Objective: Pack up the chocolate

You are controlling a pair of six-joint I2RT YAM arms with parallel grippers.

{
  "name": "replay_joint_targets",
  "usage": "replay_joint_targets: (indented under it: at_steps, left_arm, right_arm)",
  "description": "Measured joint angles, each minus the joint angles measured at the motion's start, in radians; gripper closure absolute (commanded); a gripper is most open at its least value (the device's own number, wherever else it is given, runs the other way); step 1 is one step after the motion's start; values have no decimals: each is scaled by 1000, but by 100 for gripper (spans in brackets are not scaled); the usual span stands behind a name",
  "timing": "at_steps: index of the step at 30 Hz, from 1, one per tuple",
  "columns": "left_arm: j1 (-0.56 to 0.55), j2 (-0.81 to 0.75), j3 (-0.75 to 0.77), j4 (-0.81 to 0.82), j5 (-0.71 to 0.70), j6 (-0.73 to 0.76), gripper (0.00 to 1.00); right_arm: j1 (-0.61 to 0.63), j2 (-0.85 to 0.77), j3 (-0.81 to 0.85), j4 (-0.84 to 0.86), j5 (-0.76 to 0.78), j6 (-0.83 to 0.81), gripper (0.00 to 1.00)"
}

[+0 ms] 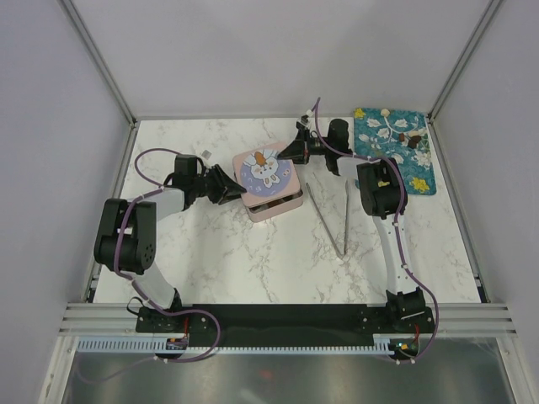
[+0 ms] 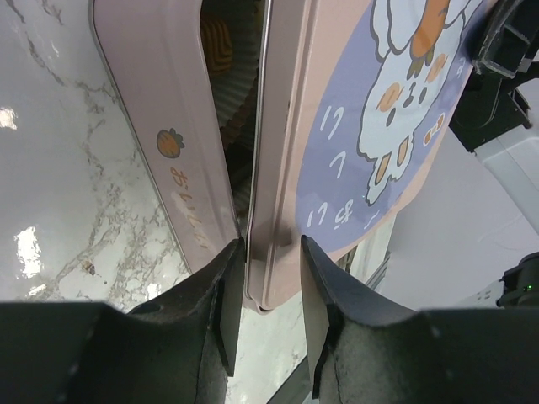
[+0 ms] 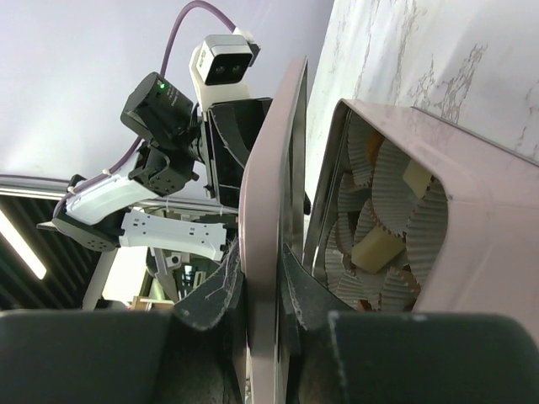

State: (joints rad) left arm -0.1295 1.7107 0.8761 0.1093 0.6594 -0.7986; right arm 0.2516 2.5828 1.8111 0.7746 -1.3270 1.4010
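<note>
The pink tin (image 1: 274,204) stands mid-table, its bunny lid (image 1: 268,171) held tilted just above it by my right gripper. My left gripper (image 1: 237,187) is part open at the lid's left corner (image 2: 274,252); its fingers (image 2: 226,286) flank the rim beside the tin wall (image 2: 160,109). My right gripper (image 3: 271,269) is shut on the lid's far edge (image 3: 274,168). Inside the tin (image 3: 480,219), pleated paper cups hold yellowish chocolate (image 3: 376,248); a brown piece (image 2: 217,42) shows through the gap. More chocolate (image 1: 412,140) lies on the blue mat.
Long metal tongs (image 1: 333,215) lie on the marble just right of the tin. The blue floral mat (image 1: 396,164) sits at the back right, partly under the right arm. Frame posts and white walls bound the table.
</note>
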Motion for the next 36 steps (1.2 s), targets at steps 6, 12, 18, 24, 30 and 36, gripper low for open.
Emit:
replay_joint_targets:
  at_steps: [6,12,18,24,30,36]
  left_arm:
    - [-5,-10,0,-11,-3,0,60]
    - [-14,-11,0,-36,-8,0,60]
    - [-20,-38,-25,-54,-29,0,60]
    - [-30,-42,-32,-58,-31,0,60]
    - [-49,-49,-44,-63,-35,0,61]
    - [-60,-63,-62,-66,-40,0,61]
  right_arm:
    - [0,0,-23,27,-5,20,95]
    - [0,1,-35,27,-10,26,93]
    - [0,1,-37,27,-12,26,93]
    - [2,1,-39,26,-12,26,93]
    - [3,1,-71,26,-13,26,94]
    - [4,1,-83,26,-25,26,92]
